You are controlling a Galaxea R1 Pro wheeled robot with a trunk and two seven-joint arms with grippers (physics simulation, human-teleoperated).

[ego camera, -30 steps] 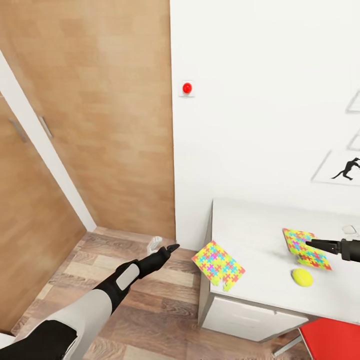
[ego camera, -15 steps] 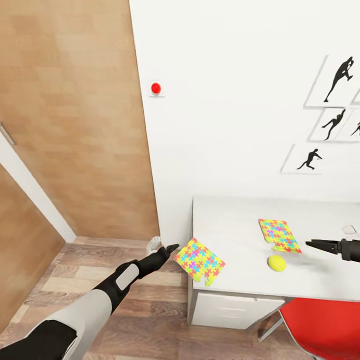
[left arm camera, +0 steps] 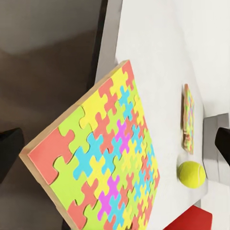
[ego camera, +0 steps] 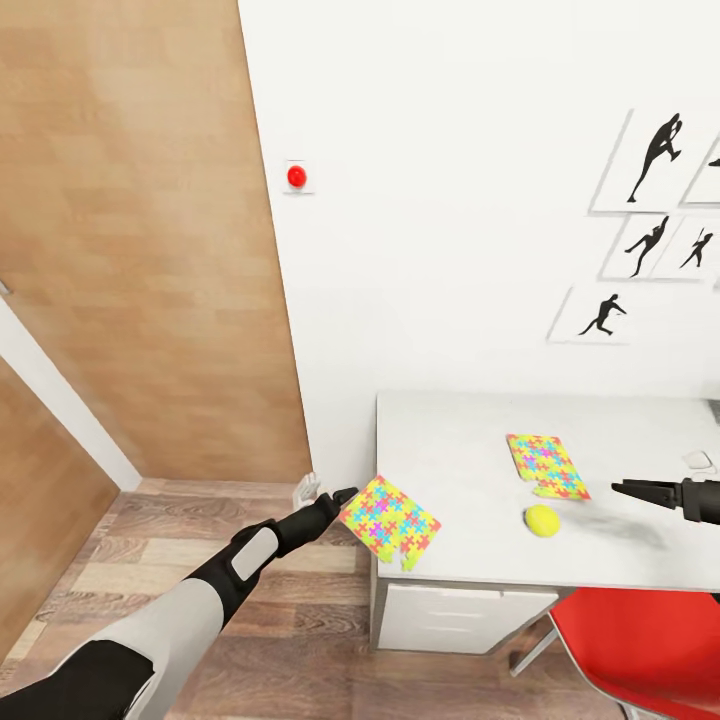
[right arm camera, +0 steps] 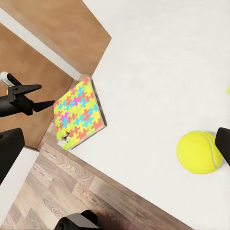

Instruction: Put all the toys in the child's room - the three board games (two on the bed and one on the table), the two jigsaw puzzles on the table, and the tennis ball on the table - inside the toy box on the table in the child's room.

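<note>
A child's bedroom at home: white wall with black ball-player silhouette pictures [ego camera: 650, 160], wooden wardrobe doors [ego camera: 140, 250], plank floor [ego camera: 300, 620], grey-topped table [ego camera: 460, 450] bearing bright jigsaw puzzles [ego camera: 546, 465] and a tennis ball [ego camera: 542, 520], red chair [ego camera: 650, 650].

We see the right arm cut off by the head view's edge; its pincer [ego camera: 624, 489] shows as a thin dark point, jaw gap too small to judge. Left pincer [ego camera: 343, 495] equally small, but seen open in the right wrist view. A small whitish thing [ego camera: 698, 461] at the table's [ego camera: 450, 450] far end is too small to identify. Red chair [ego camera: 645, 645] runs out of frame. The table-edge jigsaw puzzle [left arm camera: 103, 163] is cropped in the left wrist view. Rightmost silhouette pictures [ego camera: 700, 160] are clipped.
</note>
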